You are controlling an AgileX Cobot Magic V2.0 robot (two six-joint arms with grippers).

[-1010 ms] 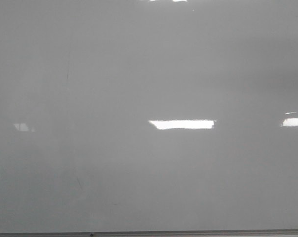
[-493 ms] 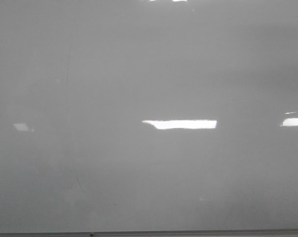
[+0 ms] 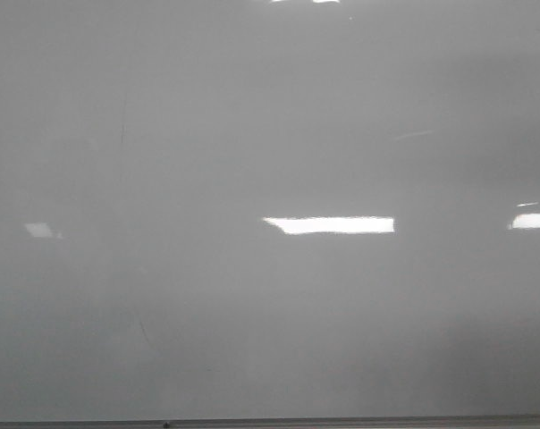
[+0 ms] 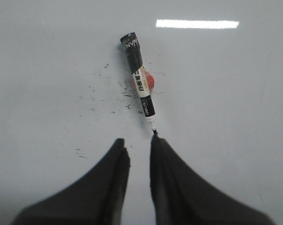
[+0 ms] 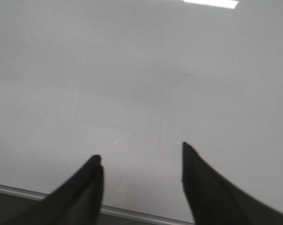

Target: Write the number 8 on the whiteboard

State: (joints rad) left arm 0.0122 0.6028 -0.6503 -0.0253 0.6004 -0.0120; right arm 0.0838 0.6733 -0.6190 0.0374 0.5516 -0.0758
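Note:
The whiteboard (image 3: 252,304) fills the front view, pale grey and glossy; no number 8 shows on it and neither gripper is in that view. In the left wrist view a black-and-white marker (image 4: 140,84) lies on the whiteboard (image 4: 216,93), uncapped tip pointing at my left gripper (image 4: 137,140). That gripper's jaws stand a narrow gap apart with nothing between them; the marker tip sits just off the tip of one finger (image 4: 156,140). My right gripper (image 5: 140,152) is about half open and empty over the whiteboard (image 5: 146,79).
Small black specks and smudges (image 4: 106,101) surround the marker, and a round orange-red spot (image 4: 148,82) lies under it. The board's thin grey bottom frame (image 3: 341,422) also shows in the right wrist view (image 5: 132,213). Bright light reflections (image 3: 328,225) lie on the board.
In the front view the central reflection has shifted and widened slightly, and a faint light streak now shows at the upper right. Nothing else has visibly changed.

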